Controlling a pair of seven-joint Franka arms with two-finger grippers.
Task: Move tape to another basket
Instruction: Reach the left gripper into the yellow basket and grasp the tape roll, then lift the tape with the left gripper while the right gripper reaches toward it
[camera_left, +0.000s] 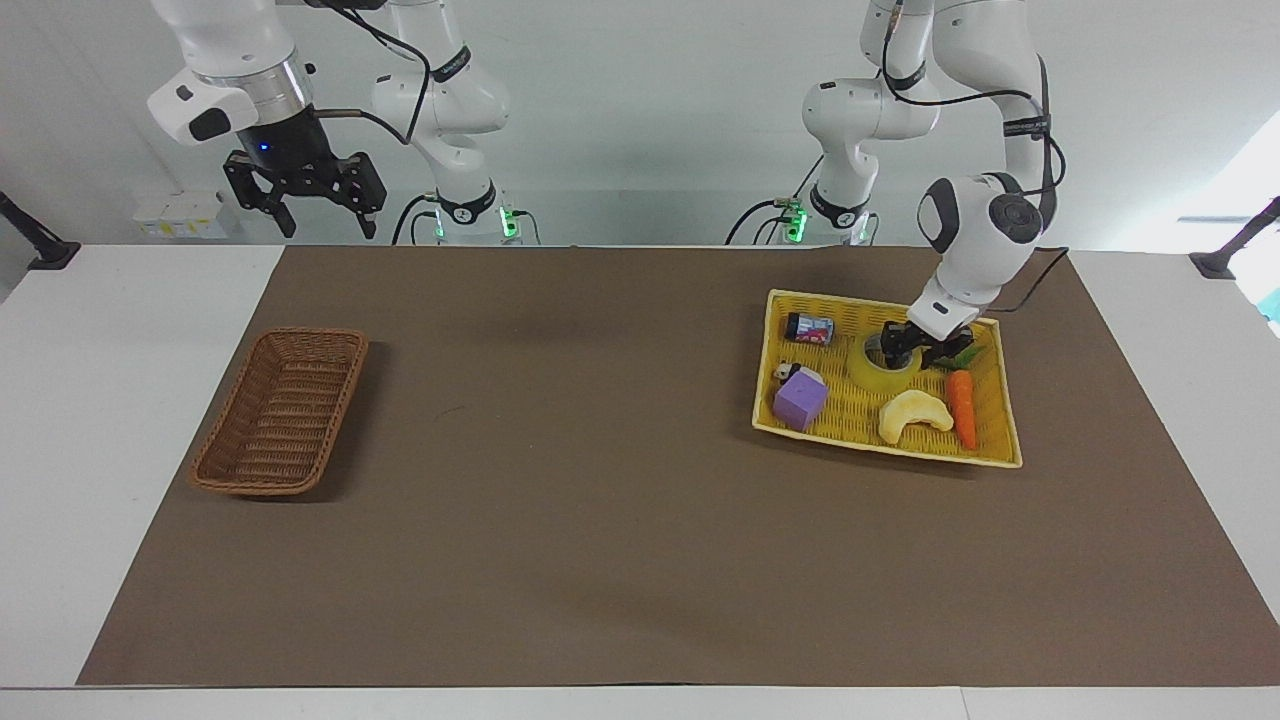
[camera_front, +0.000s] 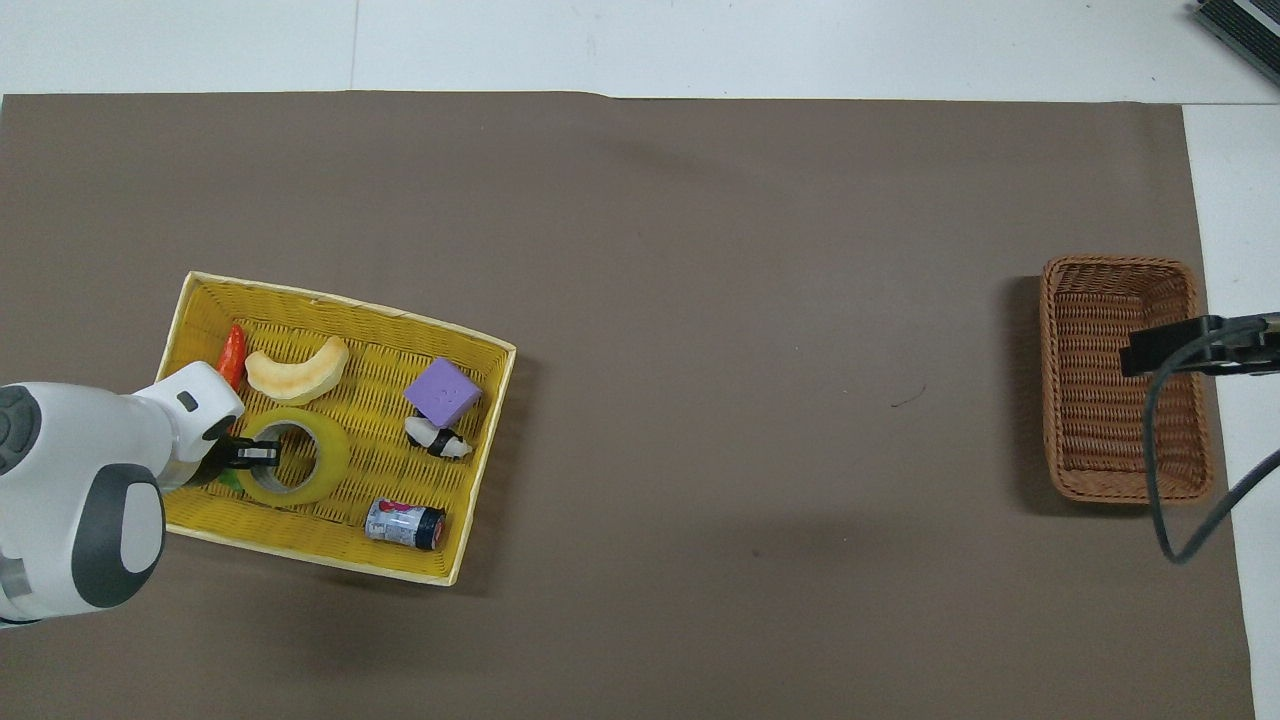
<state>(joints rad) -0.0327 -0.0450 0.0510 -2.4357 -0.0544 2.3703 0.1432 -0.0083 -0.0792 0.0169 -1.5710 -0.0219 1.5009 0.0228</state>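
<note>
Facing view, left to right: right gripper (camera_left: 305, 195) hangs high w/ fingers spread wide, holding nothing, up over the table edge at the right arm's end; that arm waits. Below it the brown wicker basket (camera_left: 281, 411) sits on the brown mat (camera_left: 600, 480), nothing inside. Mat's middle is bare. Toward the left arm's end is the yellow woven tray (camera_left: 1000, 420) w/ a small printed can (camera_left: 810, 328) near the robots' edge, a black-and-white toy (camera_left: 786, 371) touching a purple cube (camera_left: 800, 400), then the tape (camera_left: 880, 368) lying flat in the tray, approx. mid-tray. Left gripper (camera_left: 912, 348) is down at the tape's rim, one finger inside the ring's hole and one outside it; fingers look closed on the rim, tape not lifted. Beside the tape, farther from the robots, lies a pale crescent bread toy (camera_left: 914, 414); a toy carrot (camera_left: 962, 405) lies along the tray's end wall, its green top by the gripper.
</note>
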